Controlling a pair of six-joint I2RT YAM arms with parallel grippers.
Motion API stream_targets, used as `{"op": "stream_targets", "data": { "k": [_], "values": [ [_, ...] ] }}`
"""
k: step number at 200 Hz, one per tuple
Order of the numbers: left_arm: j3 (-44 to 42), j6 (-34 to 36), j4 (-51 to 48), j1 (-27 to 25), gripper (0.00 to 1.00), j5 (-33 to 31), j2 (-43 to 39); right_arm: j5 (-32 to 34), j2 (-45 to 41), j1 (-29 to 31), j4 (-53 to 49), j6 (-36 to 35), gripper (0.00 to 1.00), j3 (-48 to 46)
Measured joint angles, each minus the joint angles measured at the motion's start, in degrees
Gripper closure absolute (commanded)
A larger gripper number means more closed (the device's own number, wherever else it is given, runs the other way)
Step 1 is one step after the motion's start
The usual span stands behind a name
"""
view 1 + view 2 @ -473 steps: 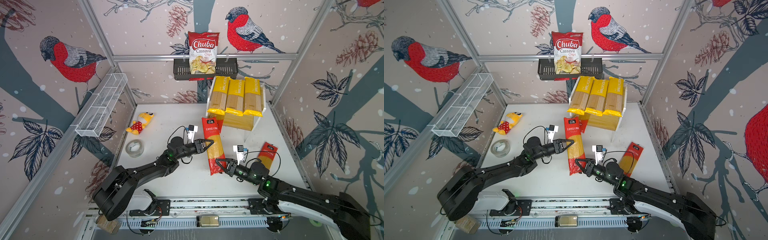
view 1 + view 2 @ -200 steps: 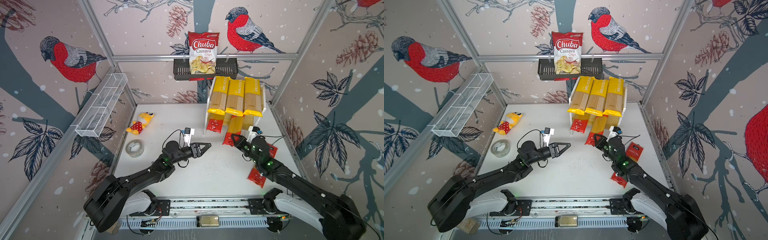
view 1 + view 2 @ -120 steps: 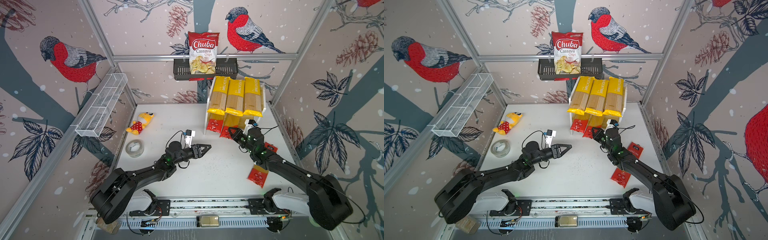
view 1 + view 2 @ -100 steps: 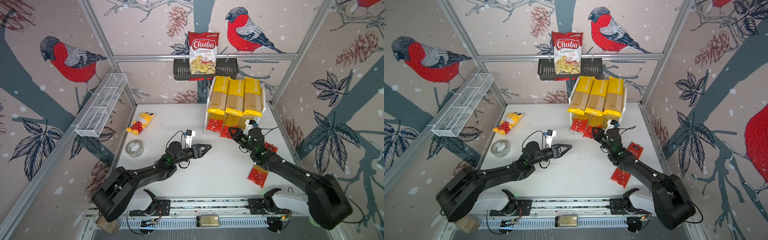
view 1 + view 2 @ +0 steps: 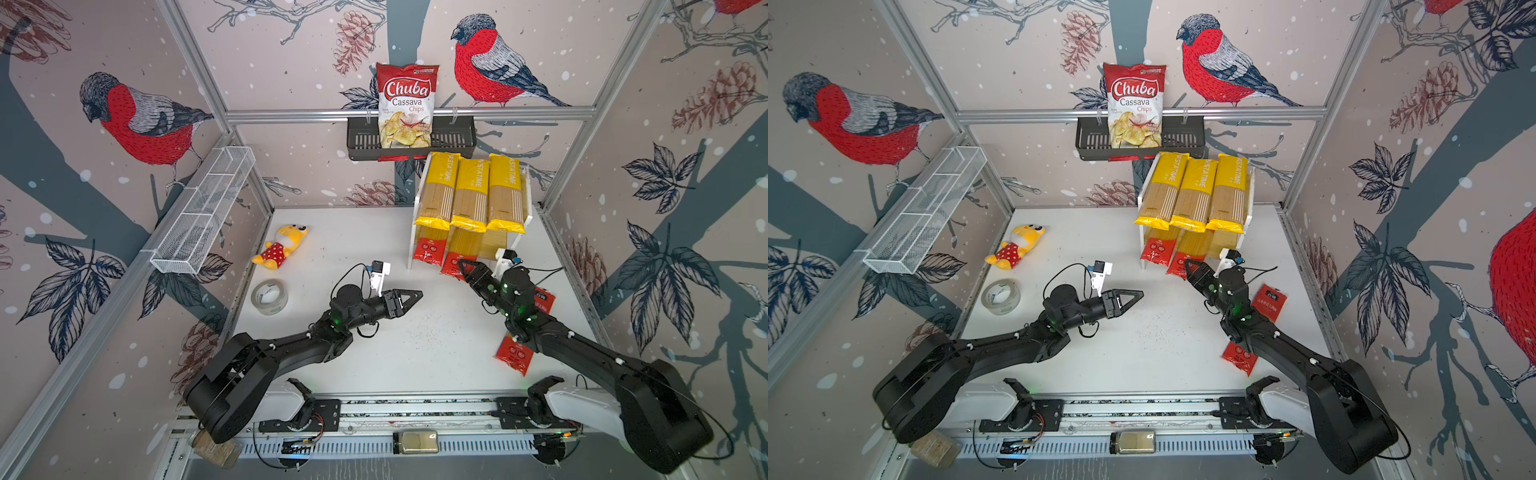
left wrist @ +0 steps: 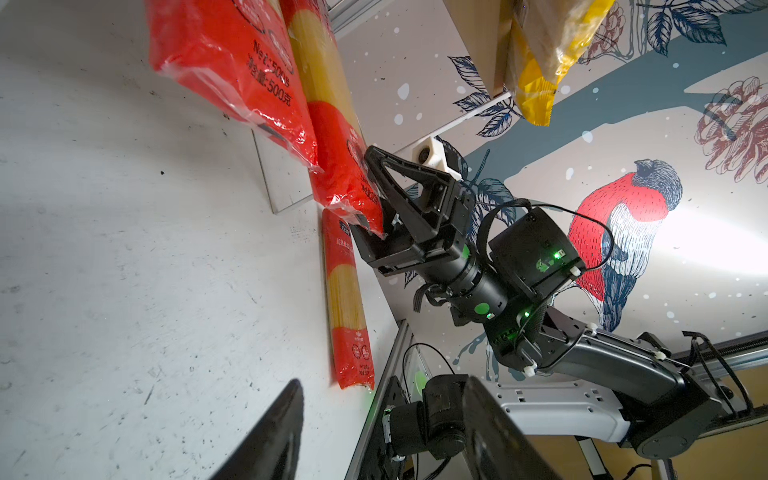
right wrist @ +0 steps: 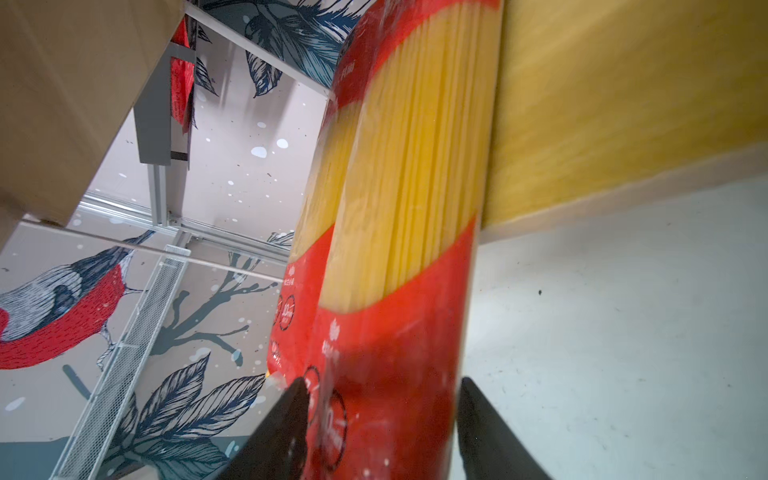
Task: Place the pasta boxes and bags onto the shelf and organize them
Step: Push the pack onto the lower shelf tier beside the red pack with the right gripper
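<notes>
Three yellow pasta packets point(image 5: 471, 195) lie side by side on the shelf's upper tier. Two red-ended packets rest on the lower board point(image 5: 494, 245): one at its left point(image 5: 427, 249), one beside it point(image 5: 454, 259). My right gripper point(image 5: 463, 266) is open, its fingers point(image 7: 286, 419) flanking that second packet's red end point(image 7: 390, 374), as the left wrist view shows too point(image 6: 345, 183). Another red-ended packet point(image 5: 513, 357) lies on the table under the right arm. My left gripper point(image 5: 409, 297) hovers open and empty at mid-table.
A Chuba chips bag point(image 5: 406, 106) stands in the black wall basket point(image 5: 453, 141). A white wire basket point(image 5: 203, 216) hangs on the left wall. A plush toy point(image 5: 282, 247) and a tape roll point(image 5: 269, 297) lie on the table's left side.
The right gripper carried the second red-ended packet onto the lower tier beside the first, and its jaws have spread apart. The left arm has hardly moved.
</notes>
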Motion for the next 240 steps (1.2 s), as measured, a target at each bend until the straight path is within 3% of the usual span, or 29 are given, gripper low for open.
{"op": "stream_targets", "data": {
  "k": [72, 113, 154, 240],
  "values": [
    [-0.1, 0.0, 0.0, 0.0, 0.40, -0.1, 0.3, 3.9, -6.1, 4.9, 8.5, 6.6, 0.36, -9.2],
    [-0.7, 0.0, 0.2, -0.1, 0.40, -0.2, -0.1, 10.4, -4.8, 9.7, 14.0, 8.3, 0.35, -11.0],
    [-1.2, -0.4, 0.3, -0.5, 0.40, -0.6, -0.2, 14.4, -1.7, 10.1, 17.2, 9.7, 0.38, -10.3],
    [-1.2, -0.4, 0.3, -0.5, 0.40, -1.4, -0.4, 12.3, 5.2, 9.8, 15.7, 8.0, 0.79, -3.4]
  ]
}}
